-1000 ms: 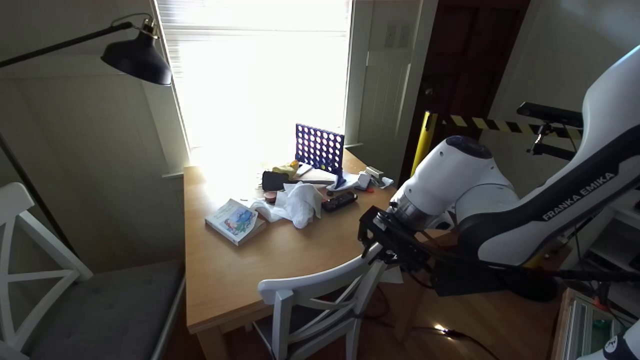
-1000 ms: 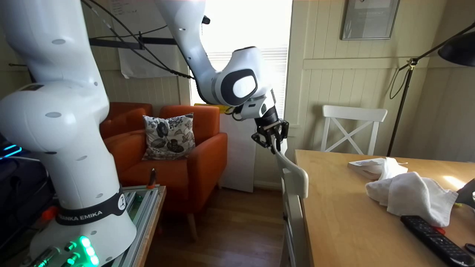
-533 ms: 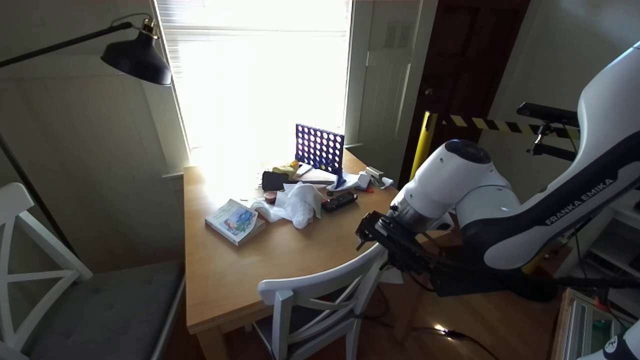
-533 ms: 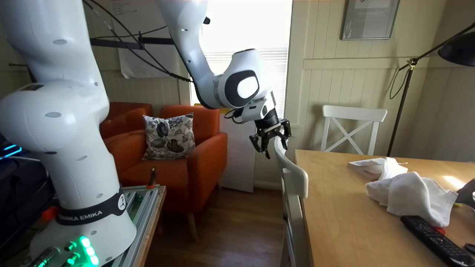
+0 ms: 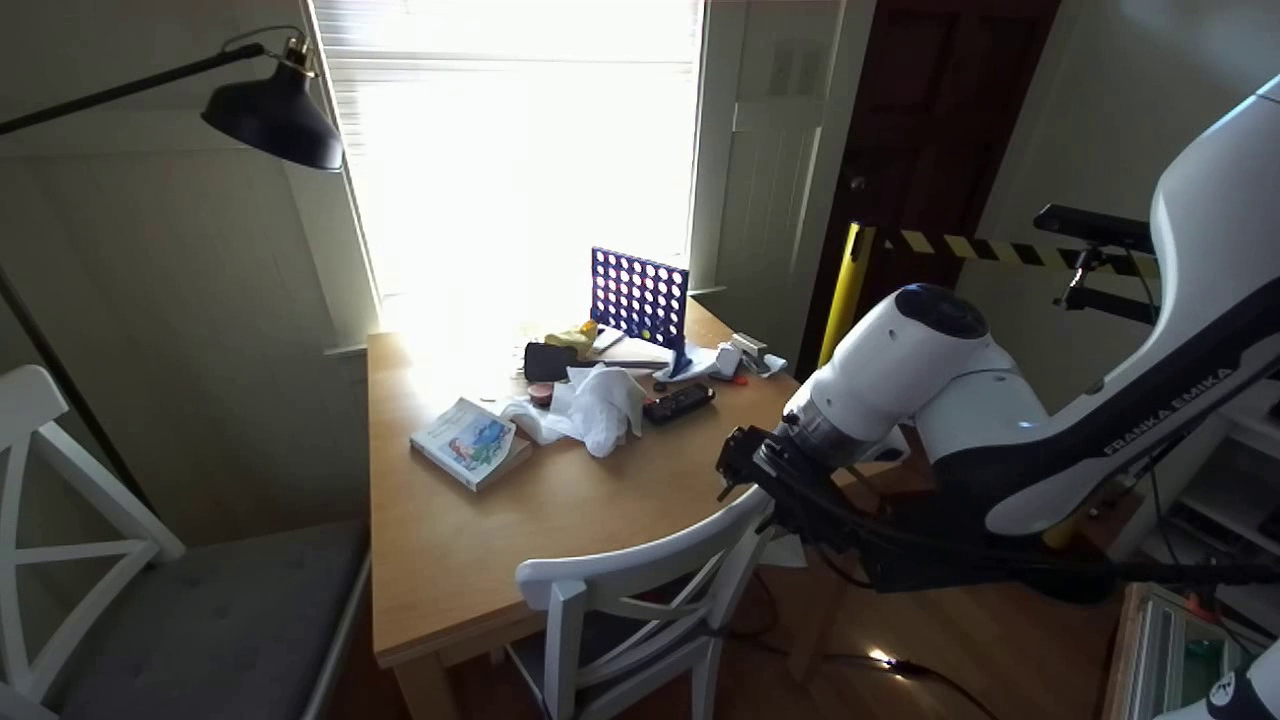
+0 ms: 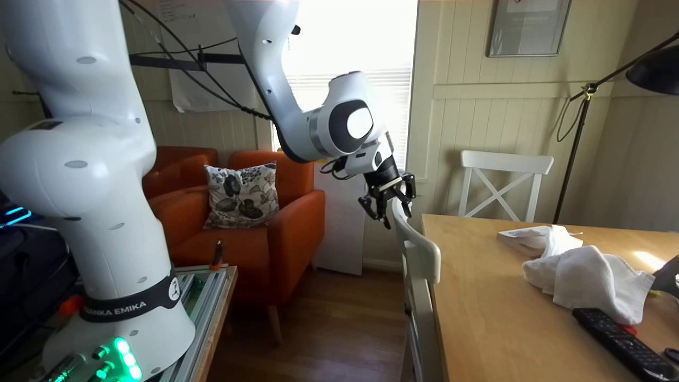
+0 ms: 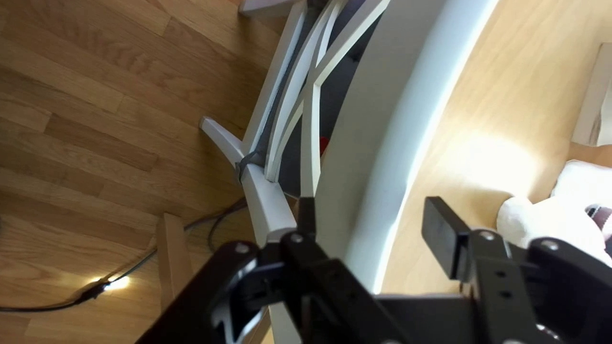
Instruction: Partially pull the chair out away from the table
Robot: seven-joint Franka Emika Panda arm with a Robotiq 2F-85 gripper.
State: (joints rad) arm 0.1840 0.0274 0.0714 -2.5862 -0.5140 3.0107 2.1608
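The white chair [image 5: 650, 560] stands with its back at the edge of the tan wooden table [image 5: 480, 570]. In an exterior view its curved top rail [image 6: 421, 252] is close beside the table edge [image 6: 493, 297]. My gripper [image 6: 397, 217] is at the far end of that rail. In the wrist view the gripper [image 7: 373, 229] is open, one finger on the outer side of the chair's top rail [image 7: 397, 134], the other over the table side [image 7: 483, 95]. A gap shows between the right finger and the rail. I cannot tell whether the left finger touches it.
A white chair with grey cushion [image 5: 210, 610] stands beside the table. A book [image 5: 465, 440], white cloth [image 5: 600, 405], remote [image 5: 680, 402] and blue game grid [image 5: 640, 295] lie or stand on the table. An orange armchair [image 6: 244, 249] is behind the arm. A cable [image 7: 57, 306] crosses the floor.
The gripper's fingers were close together at the rail one second ago and have spread apart. The arm's wrist has shifted slightly at about the same height. The chair and table have not visibly moved.
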